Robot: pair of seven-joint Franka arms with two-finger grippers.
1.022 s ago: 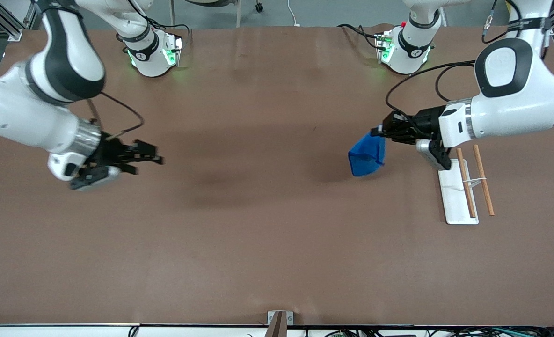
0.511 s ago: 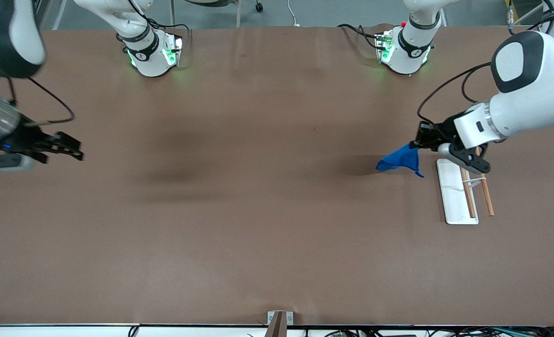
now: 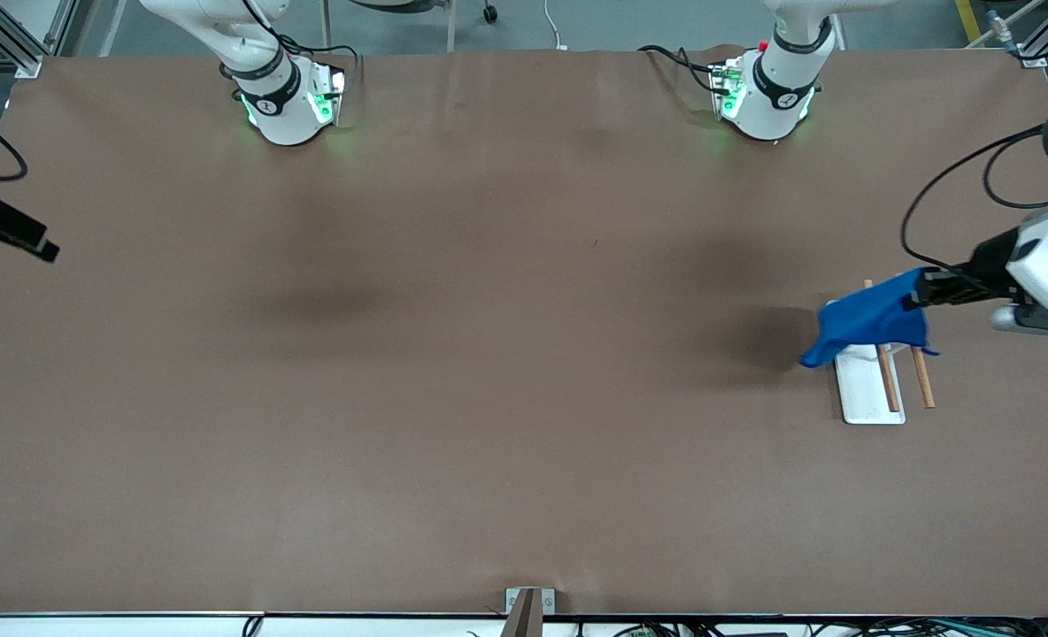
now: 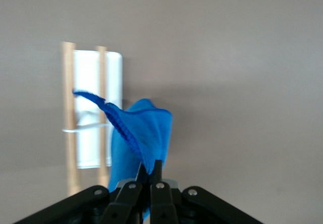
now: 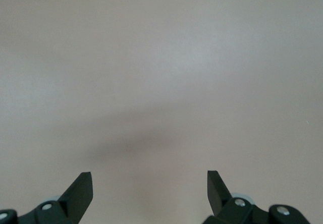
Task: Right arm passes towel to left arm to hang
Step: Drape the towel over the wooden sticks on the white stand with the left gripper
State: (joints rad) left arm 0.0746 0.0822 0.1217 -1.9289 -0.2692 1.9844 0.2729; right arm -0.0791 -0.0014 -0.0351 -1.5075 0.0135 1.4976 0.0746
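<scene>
A robotics lab or test bench, not a home; a wide table [image 3: 506, 398] under a plain brown cover carries two white robot arm bases [image 3: 287, 106] [image 3: 765, 99] with green status lights; black cables [image 3: 949, 190] loop from the arms; aluminium framing [image 3: 11, 40] stands at the corners; grey floor shows past the table's edge.
</scene>
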